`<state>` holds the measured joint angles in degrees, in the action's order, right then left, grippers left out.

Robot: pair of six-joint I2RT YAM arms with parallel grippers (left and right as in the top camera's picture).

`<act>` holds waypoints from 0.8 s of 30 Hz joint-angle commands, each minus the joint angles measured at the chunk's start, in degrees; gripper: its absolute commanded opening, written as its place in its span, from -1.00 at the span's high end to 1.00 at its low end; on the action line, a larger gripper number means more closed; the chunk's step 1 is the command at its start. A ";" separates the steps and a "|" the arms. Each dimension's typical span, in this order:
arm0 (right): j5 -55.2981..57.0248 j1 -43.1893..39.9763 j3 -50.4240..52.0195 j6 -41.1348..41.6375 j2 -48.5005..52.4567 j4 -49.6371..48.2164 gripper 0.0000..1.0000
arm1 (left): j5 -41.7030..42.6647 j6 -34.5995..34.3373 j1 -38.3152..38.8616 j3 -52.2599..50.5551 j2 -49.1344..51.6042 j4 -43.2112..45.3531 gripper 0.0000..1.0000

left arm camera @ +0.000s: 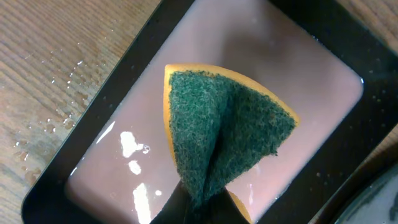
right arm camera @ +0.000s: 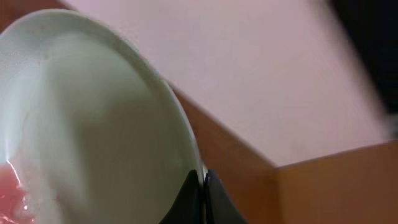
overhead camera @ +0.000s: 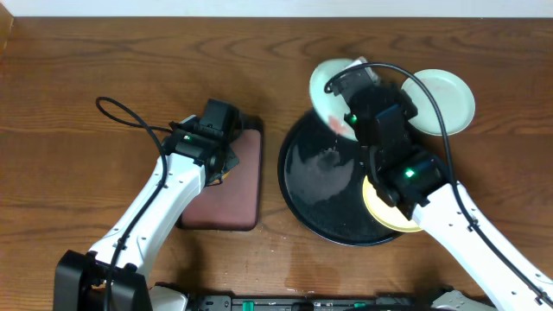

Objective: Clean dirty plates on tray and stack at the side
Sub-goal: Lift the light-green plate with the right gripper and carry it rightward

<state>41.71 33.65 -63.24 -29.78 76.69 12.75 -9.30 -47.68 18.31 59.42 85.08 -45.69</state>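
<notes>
The right end effector (right arm camera: 202, 186) grips a tilted mint plate (right arm camera: 93, 118) by its rim above the black tray (overhead camera: 311, 190). The left end effector (left arm camera: 194, 208) squeezes a green sponge (left arm camera: 230, 124) over the dark red tray (left arm camera: 298, 68). The yellow plate (overhead camera: 378, 213) lies on the black tray.

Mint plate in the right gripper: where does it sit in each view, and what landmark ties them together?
Overhead: mint plate tilted over the round black tray's far rim.
Left wrist: not in it.
Right wrist: plate fills the left half, rim pinched by the right gripper.
Shared landmark: its reddish smear, overhead and right wrist.
</notes>
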 commanded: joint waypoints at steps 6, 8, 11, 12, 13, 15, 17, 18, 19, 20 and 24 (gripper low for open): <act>8.41 2.97 -0.39 -18.58 -1.05 -5.99 0.98 | -0.11 1.16 -0.24 -0.24 0.39 -0.39 0.85; 8.39 3.23 -0.39 -20.39 -1.05 -6.03 0.98 | -0.11 1.16 -0.24 -0.24 0.39 -0.42 0.85; 8.44 3.26 -0.39 -23.08 -1.05 -6.14 0.98 | -0.11 1.16 -0.24 -0.24 0.39 -0.39 0.85; 8.44 3.28 -0.39 -24.98 -1.05 -6.16 0.98 | -0.11 1.16 -0.24 -0.24 0.39 -0.39 0.85; 8.44 3.26 -0.39 -25.77 -1.05 -6.25 0.98 | -0.11 1.14 -0.24 -0.24 0.39 -0.39 0.85; 8.44 3.26 -0.39 -26.49 -1.05 -6.60 0.98 | -0.11 1.14 -0.24 -0.24 0.39 -0.39 0.85; 8.44 3.26 -0.39 -26.64 -1.05 -6.82 0.98 | -0.11 1.14 -0.24 -0.24 0.39 -0.39 0.85; 8.44 3.26 -0.39 -26.64 -1.05 -6.80 0.98 | -0.11 1.14 -0.24 -0.24 0.39 -0.39 0.85; 8.44 3.26 -0.39 -26.64 -1.05 -6.78 0.98 | -0.11 1.14 -0.24 -0.24 0.39 -0.39 0.85; 8.44 3.26 -0.39 -26.64 -1.05 -6.78 0.98 | -0.11 1.14 -0.24 -0.24 0.39 -0.39 0.85; 8.41 3.26 -0.39 -26.64 -1.05 -6.78 0.98 | -0.11 1.14 -0.24 -0.24 0.39 -0.39 0.85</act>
<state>48.97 36.29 -63.24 -55.64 76.66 6.31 -9.26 -47.53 18.31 59.42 85.08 -46.02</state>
